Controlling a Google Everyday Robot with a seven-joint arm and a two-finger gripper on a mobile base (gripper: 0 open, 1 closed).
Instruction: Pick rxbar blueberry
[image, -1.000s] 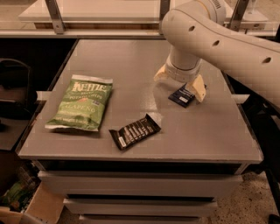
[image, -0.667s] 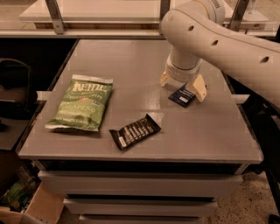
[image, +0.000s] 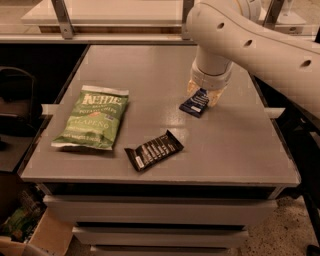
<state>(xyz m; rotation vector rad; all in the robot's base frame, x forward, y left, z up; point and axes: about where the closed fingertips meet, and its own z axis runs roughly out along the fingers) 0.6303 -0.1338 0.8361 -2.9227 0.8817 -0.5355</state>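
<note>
The rxbar blueberry (image: 195, 104) is a small dark navy wrapper with white text, on the right part of the grey table (image: 150, 75). My gripper (image: 204, 93) hangs from the white arm straight above it. The two yellowish fingers (image: 215, 96) stand close on either side of the bar's upper end and are shut on it. The bar's lower end sticks out toward the front left, at or just above the table top. The wrist hides the bar's upper end.
A black bar wrapper (image: 153, 150) with white text lies near the front middle. A large green Kettle chips bag (image: 92, 118) lies at the left. A shelf rail (image: 100, 37) runs along the back. The arm (image: 260, 42) reaches in from the right.
The fingers have drawn together around the blue bar. The bar has shifted slightly to the left and back with the gripper.
</note>
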